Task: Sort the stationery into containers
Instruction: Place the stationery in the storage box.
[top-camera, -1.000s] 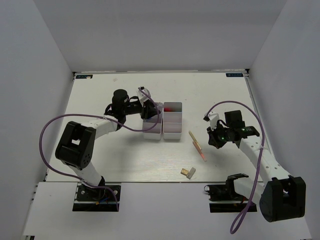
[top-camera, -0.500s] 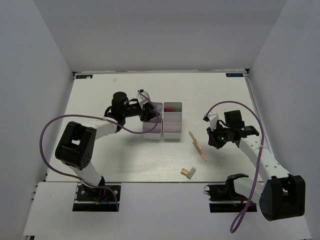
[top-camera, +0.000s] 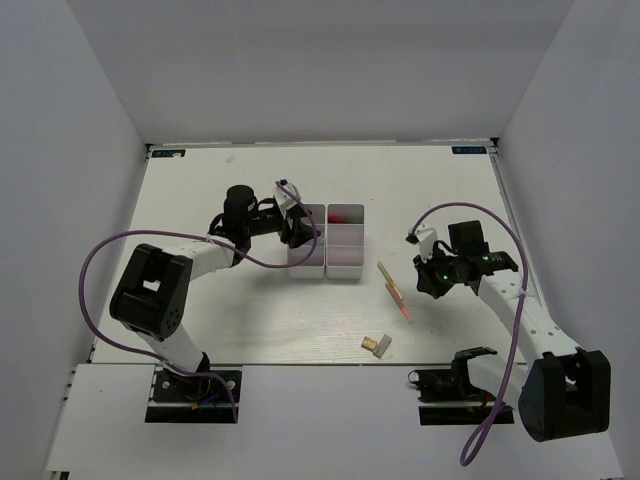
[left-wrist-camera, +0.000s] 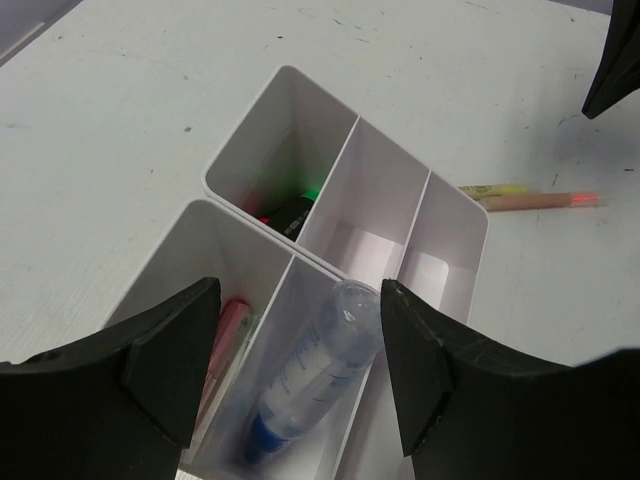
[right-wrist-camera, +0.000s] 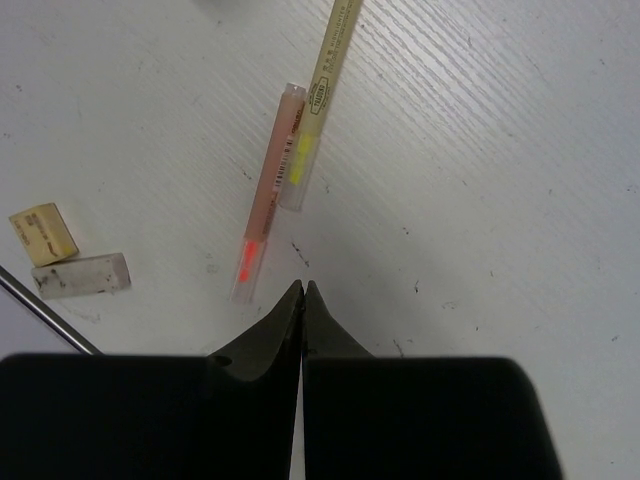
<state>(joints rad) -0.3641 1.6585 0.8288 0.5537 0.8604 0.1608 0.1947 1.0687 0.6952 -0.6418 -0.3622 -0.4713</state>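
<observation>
Your left gripper (top-camera: 298, 228) hangs over the left tray (top-camera: 306, 262) with its fingers (left-wrist-camera: 165, 350) spread wide and nothing between them. Directly below it, in that tray's middle compartment, the clear bluish tube (left-wrist-camera: 315, 380) lies at a slant, its rounded end propped against the wall shared with the right tray (top-camera: 346, 262). A pink piece (left-wrist-camera: 226, 333) sits in the end compartment beside the tube. The two trays touch along their long sides. In the right tray's far end compartment you can make out the markers (left-wrist-camera: 285, 208), showing red and green; its other two compartments show only white floor. Your right gripper (right-wrist-camera: 302, 292) is off to the right over the bare table (top-camera: 200, 200), well apart from the trays, its fingertips pressed together on nothing. Just ahead of those tips lies the orange pen (right-wrist-camera: 266, 208), and a cream pen with a yellow band (right-wrist-camera: 330, 70) lies against its upper part, the two touching along their sides. To one side of the pens, the tan eraser (right-wrist-camera: 43, 232) and a whitish block (right-wrist-camera: 80, 275) sit just beside each other on the table, near the front edge. The pens lie between the right tray and the right gripper.
</observation>
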